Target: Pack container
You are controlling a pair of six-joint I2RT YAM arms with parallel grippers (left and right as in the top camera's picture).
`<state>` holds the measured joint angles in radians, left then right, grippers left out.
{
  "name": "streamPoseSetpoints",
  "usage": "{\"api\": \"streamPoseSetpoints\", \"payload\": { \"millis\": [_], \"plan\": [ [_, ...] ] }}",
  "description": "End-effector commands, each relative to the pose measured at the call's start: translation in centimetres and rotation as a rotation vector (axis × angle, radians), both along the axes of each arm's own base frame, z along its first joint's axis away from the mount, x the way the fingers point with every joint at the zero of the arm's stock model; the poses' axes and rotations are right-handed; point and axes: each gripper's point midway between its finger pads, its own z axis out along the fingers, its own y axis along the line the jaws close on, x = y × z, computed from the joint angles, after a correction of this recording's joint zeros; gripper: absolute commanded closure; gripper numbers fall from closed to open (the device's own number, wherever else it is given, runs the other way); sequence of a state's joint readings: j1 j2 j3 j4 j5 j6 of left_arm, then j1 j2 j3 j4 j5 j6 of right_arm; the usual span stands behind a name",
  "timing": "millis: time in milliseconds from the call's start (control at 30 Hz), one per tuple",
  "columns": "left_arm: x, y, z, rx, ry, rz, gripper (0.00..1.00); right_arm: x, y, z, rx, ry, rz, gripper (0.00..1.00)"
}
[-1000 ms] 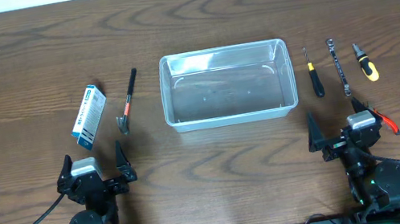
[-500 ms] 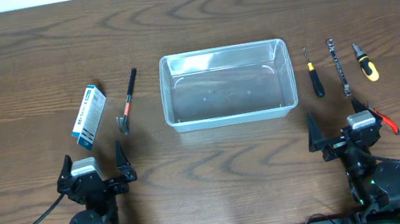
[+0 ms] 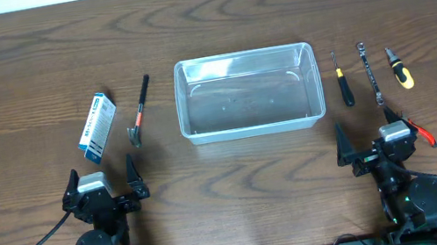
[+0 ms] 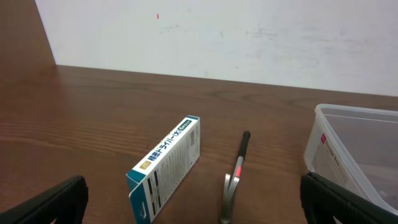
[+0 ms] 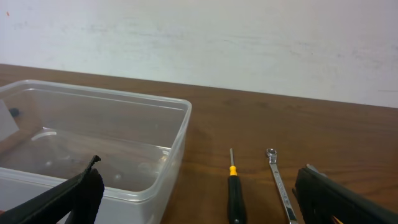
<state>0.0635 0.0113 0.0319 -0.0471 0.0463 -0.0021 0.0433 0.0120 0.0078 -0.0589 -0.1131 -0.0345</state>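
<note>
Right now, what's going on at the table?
Nothing is being handled yet. Both the left gripper and right gripper sit open at the near edge, empty. The clear container stands empty mid-table. A box and small hammer lie to its left; a slim screwdriver, a wrench, a stubby screwdriver and red-handled pliers lie to its right.
</note>
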Motion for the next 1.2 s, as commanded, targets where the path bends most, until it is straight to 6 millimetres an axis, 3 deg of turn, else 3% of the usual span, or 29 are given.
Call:
{"api": "streamPoseSetpoints", "payload": {
  "millis": [0,100,200,467,600,767,933,1033,1167],
  "plan": [
    [0.0,-0.1,-1.8,0.006,0.046,-0.008,0.02,-0.1,0.4,0.0,-0.004,-0.003,0.019,0.01],
    [0.0,-0.1,-1.8,0.006,0.046,-0.008,0.02,-0.1,0.4,0.4,-0.002,-0.021,0.019,0.01],
    [0.0,-0.1,-1.8,0.006,0.046,-0.008,0.02,-0.1,0.8,2.4,0.086,-0.082,0.043,0.01],
    [0.0,-0.1,-1.8,0.006,0.046,-0.008,0.02,-0.5,-1.9,8.7,0.159,-0.186,-0.108,0.01],
    [0.0,-0.1,-1.8,0.006,0.046,-0.008,0.02,0.0,-2.6,13.2,0.154,-0.165,-0.151,0.01],
    [0.0,-0.1,-1.8,0.006,0.046,-0.008,0.02,3.0,-2.4,18.2,0.052,-0.015,-0.157,0.01],
    [0.0,-0.1,-1.8,0.006,0.046,-0.008,0.02,6.7,-2.8,21.1,-0.047,0.234,-0.167,0.01],
    [0.0,-0.1,-1.8,0.006,0.046,-0.008,0.02,8.7,-3.7,21.1,-0.075,0.418,-0.190,0.01],
    [0.0,-0.1,-1.8,0.006,0.046,-0.008,0.02,10.5,-5.4,19.6,-0.140,0.654,-0.204,0.01]
  ]
}}
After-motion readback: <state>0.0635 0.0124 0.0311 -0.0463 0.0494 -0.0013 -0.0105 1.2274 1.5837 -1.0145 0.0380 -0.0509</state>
